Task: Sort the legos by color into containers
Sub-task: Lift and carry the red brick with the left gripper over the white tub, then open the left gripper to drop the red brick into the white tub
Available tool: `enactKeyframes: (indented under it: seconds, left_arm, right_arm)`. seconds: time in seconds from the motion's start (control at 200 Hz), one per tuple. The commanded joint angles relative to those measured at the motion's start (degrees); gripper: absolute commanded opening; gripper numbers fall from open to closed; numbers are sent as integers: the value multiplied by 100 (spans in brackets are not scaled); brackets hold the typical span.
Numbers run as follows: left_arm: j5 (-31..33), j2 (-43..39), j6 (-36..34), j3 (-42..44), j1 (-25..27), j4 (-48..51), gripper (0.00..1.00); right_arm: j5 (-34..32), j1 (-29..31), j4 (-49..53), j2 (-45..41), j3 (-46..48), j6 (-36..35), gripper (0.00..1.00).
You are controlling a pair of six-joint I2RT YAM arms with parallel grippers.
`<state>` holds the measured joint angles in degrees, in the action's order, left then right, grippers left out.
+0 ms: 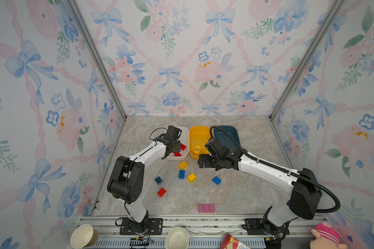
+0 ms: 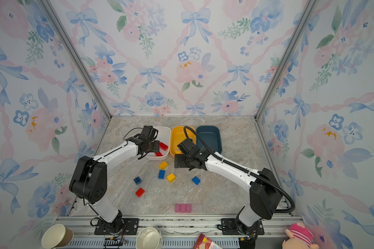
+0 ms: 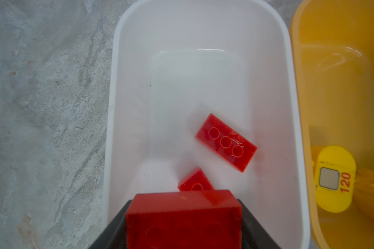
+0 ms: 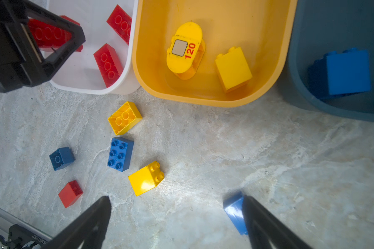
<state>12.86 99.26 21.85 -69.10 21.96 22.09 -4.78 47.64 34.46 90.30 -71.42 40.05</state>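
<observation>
The left pincer [image 3: 184, 228] is clenched on a long red brick [image 3: 183, 211], with one black finger on each short side. It holds this brick above the near end of the white tub [image 3: 134, 86]. Inside this tub two more red bricks lie with the hollow side up: a long one [image 3: 226, 142] near the middle and another one [image 3: 195, 181] partly hidden under the held brick.

The yellow tub [image 4: 225, 17] stands just beside the white one. It contains a rounded yellow piece [image 4: 185, 50] with "120" printed on it and a yellow brick [image 4: 233, 69] lying on its side. The dark teal tub [image 4: 307, 25] stands beside the yellow one and contains a blue brick [image 4: 345, 72].

The right pincer [image 4: 175, 202] is released, its jaws wide apart, and it hangs over the counter [image 4: 268, 161] in front of the yellow tub. It grasps nothing.

Six bricks are on the counter:
- a yellow brick with hollow side up [image 4: 125, 118], near the tubs
- a blue six-stud brick [image 4: 120, 154], just beside it
- a tilted yellow brick [image 4: 146, 178]
- a small dark blue brick [image 4: 62, 158]
- a small red brick [image 4: 70, 193]
- a light blue brick [image 4: 234, 212], partly hidden behind one finger of the right pincer in the wrist view
</observation>
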Motion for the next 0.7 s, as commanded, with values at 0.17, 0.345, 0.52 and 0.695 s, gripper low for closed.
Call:
enactKeyframes:
  seconds: [0.17, 0.345, 0.52, 0.695]
  left_arm:
    - [80, 436, -93, -253, -65, -140, 58]
    - [95, 428, -75, -262, -64, -153, 67]
    - [96, 295, -58, -262, -60, -150, 71]
    - [76, 218, -42, -210, -64, -143, 76]
  right_arm:
    - [-49, -96, 130, -188, 135, 40, 98]
    - [-41, -113, 135, -180, 132, 29, 98]
    - [-26, -108, 133, -162, 124, 41, 98]
    - [3, -112, 150, -136, 102, 49, 98]
